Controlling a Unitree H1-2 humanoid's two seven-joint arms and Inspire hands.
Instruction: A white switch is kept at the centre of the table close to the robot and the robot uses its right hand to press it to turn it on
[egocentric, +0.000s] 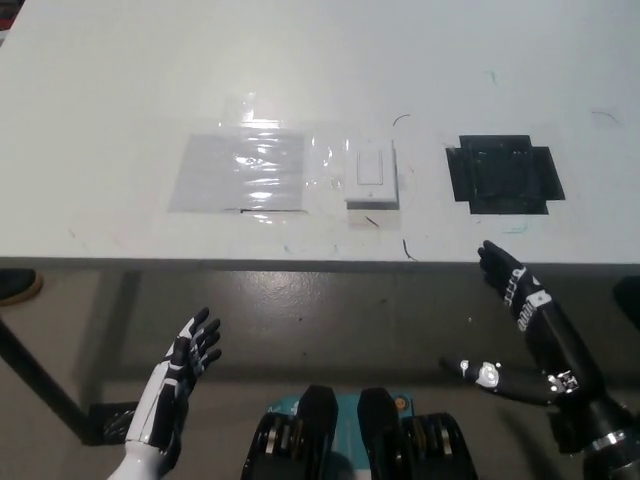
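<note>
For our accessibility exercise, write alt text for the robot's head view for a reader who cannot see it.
A white switch sits near the front edge of a white table, with a clear plastic sheet to its left and a black square patch to its right. The black right hand, open, is below the table edge, off the switch. The white left hand rests open at lower left.

White switch (371, 174) lies flat near the table's front edge; untouched.

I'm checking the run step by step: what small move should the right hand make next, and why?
Probably raise the black right hand forward and leftward toward the white rectangular wall switch. That hand hangs open below the white table's near edge, apart from the switch, while the white left hand rests open at lower left.
</note>
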